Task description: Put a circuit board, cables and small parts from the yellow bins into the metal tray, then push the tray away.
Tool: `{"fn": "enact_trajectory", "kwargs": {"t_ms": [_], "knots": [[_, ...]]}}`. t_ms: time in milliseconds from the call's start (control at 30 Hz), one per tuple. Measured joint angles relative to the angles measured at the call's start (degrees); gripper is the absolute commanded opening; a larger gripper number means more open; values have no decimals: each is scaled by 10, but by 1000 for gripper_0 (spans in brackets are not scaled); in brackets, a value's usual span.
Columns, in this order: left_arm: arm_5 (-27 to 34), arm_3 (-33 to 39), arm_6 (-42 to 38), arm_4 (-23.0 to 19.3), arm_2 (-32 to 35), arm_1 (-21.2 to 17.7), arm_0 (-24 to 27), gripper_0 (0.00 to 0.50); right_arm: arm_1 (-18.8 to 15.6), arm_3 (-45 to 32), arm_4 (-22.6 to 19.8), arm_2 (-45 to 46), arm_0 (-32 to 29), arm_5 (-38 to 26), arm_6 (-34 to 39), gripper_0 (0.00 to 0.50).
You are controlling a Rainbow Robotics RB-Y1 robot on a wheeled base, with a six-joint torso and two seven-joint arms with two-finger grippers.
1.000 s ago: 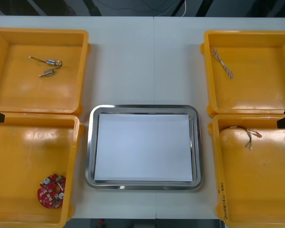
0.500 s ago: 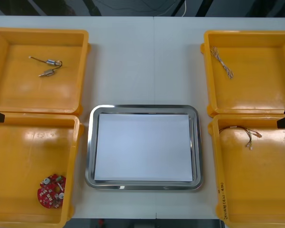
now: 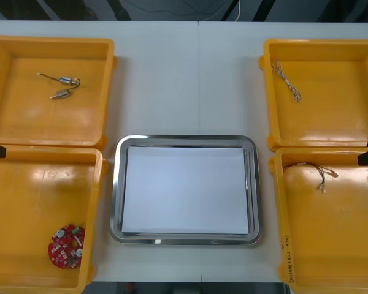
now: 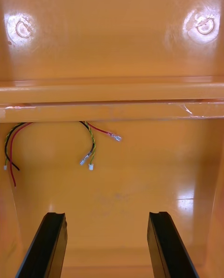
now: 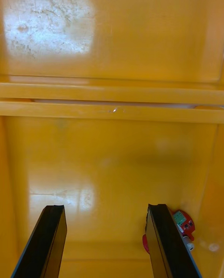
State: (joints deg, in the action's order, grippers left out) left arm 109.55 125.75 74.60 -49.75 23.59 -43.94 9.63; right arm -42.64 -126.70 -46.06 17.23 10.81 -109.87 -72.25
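The circuit board [image 5: 184, 224] lies half hidden behind the left gripper [image 5: 104, 208]

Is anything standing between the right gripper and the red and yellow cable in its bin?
Nothing visible. The open right gripper is over the near right yellow bin; only bare floor lies between its fingers and the red and yellow cable.

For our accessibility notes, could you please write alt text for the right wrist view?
The right gripper hangs open over the floor of a yellow bin, holding nothing. Ahead of it, a red and yellow cable lies loose near the bin's far wall, its ends curling toward the gripper.
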Motion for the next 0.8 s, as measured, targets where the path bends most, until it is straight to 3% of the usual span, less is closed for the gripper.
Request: {"fn": "enact_trajectory", "kwargs": {"t_ms": [800], "knots": [[0, 0, 0, 0, 0, 0, 0, 500, 0, 0, 0, 0, 0, 0, 0, 500]]}}
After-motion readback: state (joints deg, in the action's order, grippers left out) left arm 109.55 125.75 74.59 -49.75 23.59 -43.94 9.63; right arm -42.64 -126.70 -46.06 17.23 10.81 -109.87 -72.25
